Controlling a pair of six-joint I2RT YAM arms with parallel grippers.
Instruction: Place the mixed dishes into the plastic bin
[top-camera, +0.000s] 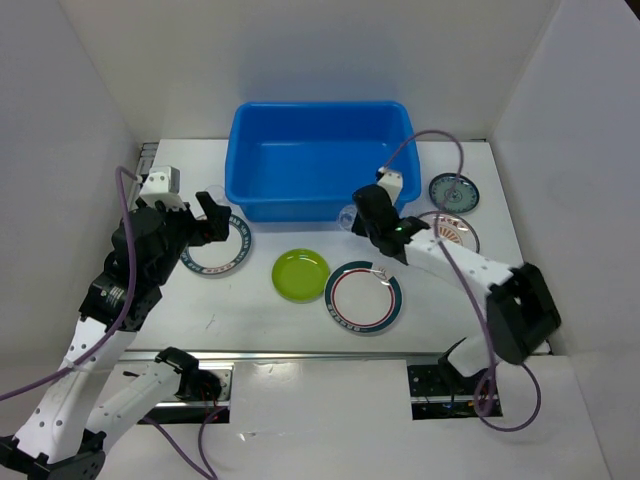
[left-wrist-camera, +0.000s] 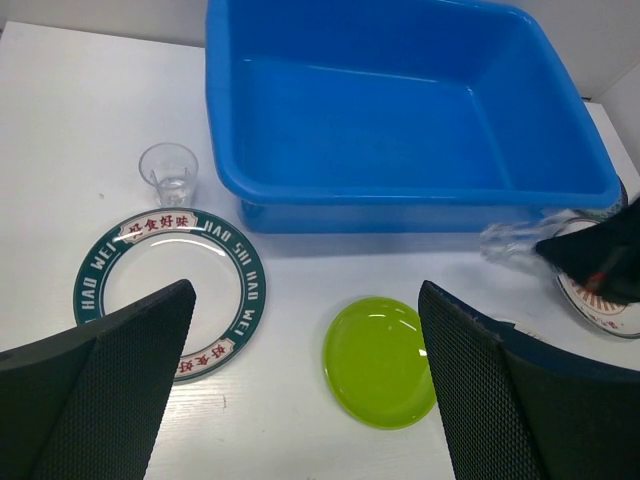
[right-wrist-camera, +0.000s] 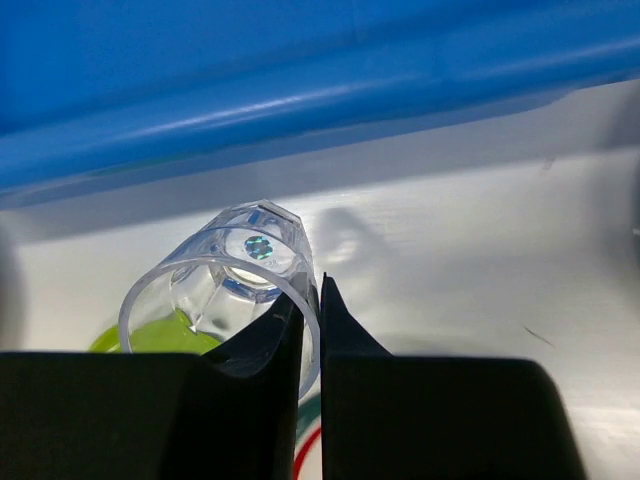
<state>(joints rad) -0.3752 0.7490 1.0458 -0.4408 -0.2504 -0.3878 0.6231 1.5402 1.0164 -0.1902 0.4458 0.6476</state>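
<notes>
My left claw (top-camera: 216, 221) hangs wide open and empty over the teal-rimmed plate (left-wrist-camera: 100, 270), with an upright clear cup (left-wrist-camera: 168, 173) just beyond it. The lime-green plate (top-camera: 300, 274) lies mid-tabletop (top-camera: 250, 320). My right claw (right-wrist-camera: 312, 330) is pinched tight on the rim of a tilted clear cup (right-wrist-camera: 230, 270), just outside the near wall of the blue bin (top-camera: 320, 205).

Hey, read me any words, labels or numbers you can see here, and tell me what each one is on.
"HAO WEI": teal rim of the left plate, repeated.
Chinese characters in that rim's red bands: too small to read.
Rim lettering on the middle plate: too blurred to read.
Blue bin, lime plate: no text.
</notes>
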